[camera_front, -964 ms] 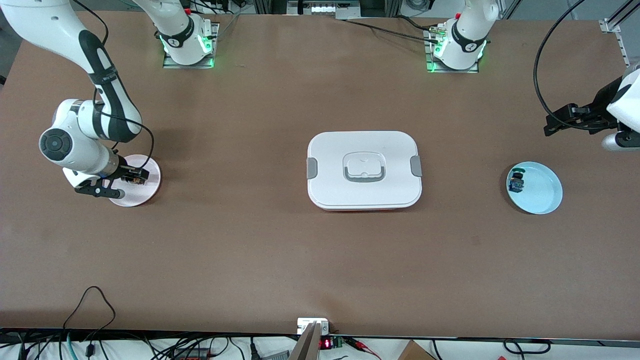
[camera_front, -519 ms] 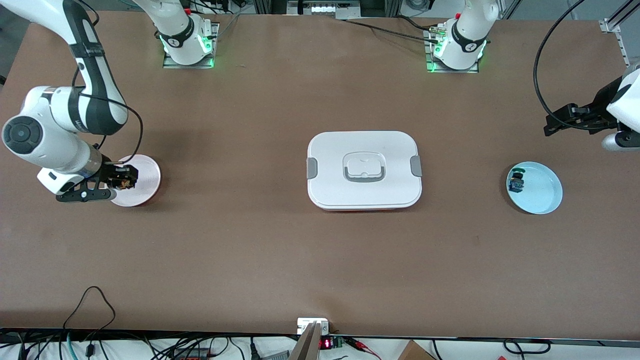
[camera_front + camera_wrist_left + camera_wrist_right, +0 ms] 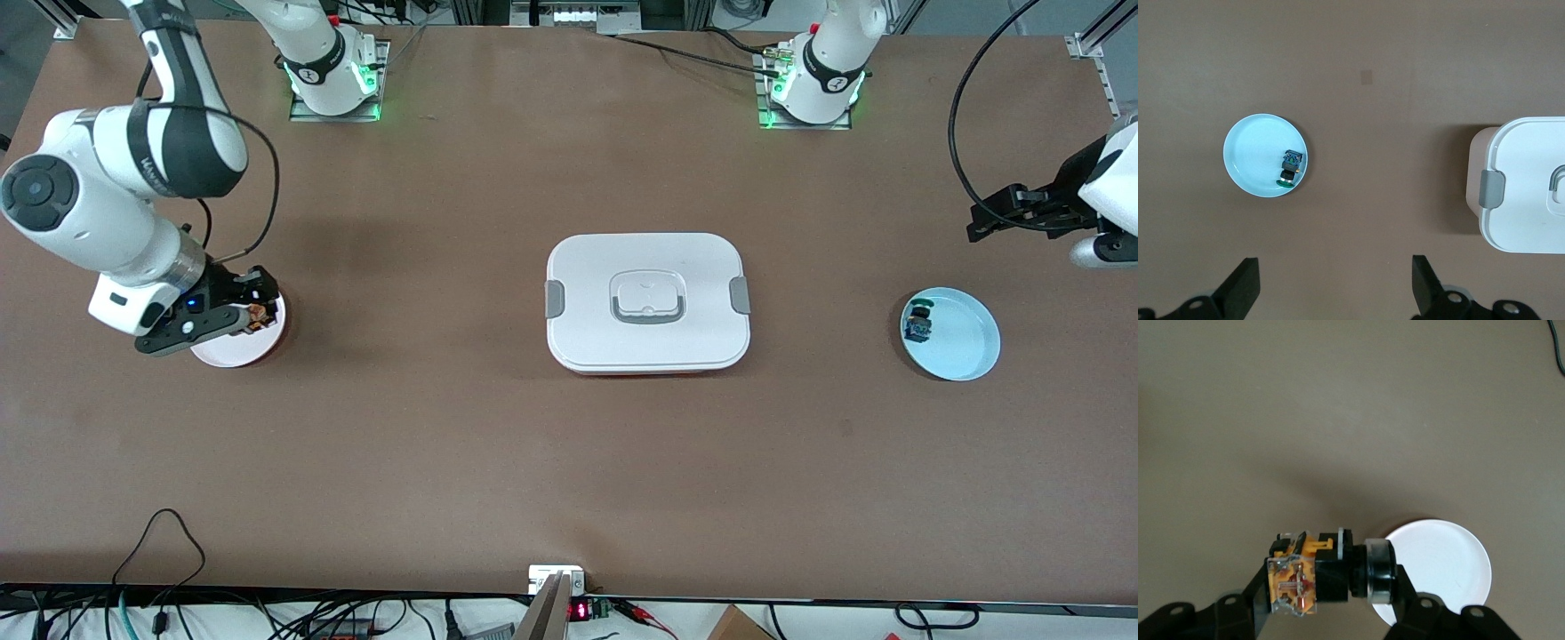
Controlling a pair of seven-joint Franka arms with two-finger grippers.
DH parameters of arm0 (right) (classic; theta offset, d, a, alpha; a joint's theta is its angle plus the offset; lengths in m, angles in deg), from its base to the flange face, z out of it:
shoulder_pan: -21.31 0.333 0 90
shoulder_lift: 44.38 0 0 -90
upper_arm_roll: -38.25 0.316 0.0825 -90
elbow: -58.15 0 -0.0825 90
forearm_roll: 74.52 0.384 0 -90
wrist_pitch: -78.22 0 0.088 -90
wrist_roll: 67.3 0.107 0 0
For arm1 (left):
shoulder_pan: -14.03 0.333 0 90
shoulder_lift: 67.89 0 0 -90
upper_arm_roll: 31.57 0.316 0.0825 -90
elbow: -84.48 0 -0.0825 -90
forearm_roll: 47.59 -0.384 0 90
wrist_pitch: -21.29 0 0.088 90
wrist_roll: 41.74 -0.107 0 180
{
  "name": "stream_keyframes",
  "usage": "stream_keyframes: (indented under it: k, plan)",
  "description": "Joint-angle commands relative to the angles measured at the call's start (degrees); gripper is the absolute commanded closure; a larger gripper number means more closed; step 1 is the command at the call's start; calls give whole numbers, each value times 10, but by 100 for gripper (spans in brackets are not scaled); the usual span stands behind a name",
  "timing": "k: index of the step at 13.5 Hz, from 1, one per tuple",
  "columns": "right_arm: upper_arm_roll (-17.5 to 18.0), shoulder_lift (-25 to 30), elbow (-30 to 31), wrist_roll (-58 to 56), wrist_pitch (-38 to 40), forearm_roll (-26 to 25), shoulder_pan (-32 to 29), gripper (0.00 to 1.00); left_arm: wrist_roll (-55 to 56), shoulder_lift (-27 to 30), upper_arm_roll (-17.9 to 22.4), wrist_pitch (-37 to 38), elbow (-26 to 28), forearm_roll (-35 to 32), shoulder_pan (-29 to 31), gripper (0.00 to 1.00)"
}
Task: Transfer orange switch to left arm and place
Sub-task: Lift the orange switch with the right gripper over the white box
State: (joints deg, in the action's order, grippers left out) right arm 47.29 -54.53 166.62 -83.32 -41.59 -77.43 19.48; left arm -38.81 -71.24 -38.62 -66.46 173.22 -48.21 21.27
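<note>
Brown tabletop (image 3: 444,427) is filling the front view, where we are seeing the box (image 3: 647,302) sitting mid-table, the right gripper (image 3: 253,313) hanging over a pink plate (image 3: 233,352) with fingers clamping the orange switch (image 3: 260,313), and the left gripper (image 3: 987,220) waiting above the table's right side. Left wrist view: we are noting fingers (image 3: 1245,290) spread apart over bare table, near a blue plate (image 3: 1251,167) carrying a blue-and-green component (image 3: 1289,167). Right wrist view: we are seeing the switch pinched above the table.
</note>
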Motion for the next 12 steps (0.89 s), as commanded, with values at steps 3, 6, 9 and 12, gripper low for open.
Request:
stream_keyframes:
  k: [3,6,9,12]
  plan:
    - [28,30,1,-59,3,75,29,100,-1,-7,4,9,-17,-10,3,0]
    - [71,29,-3,-108,-42,134,30,100,-2,-22,6,7,-21,6,11,0]
    - [85,27,-31,-211,-52,218,52,100,0,-31,0,14,-27,0,13,0]
    - [91,29,-47,-262,-53,270,88,100,-12,-39,2,57,-31,16,22,0]
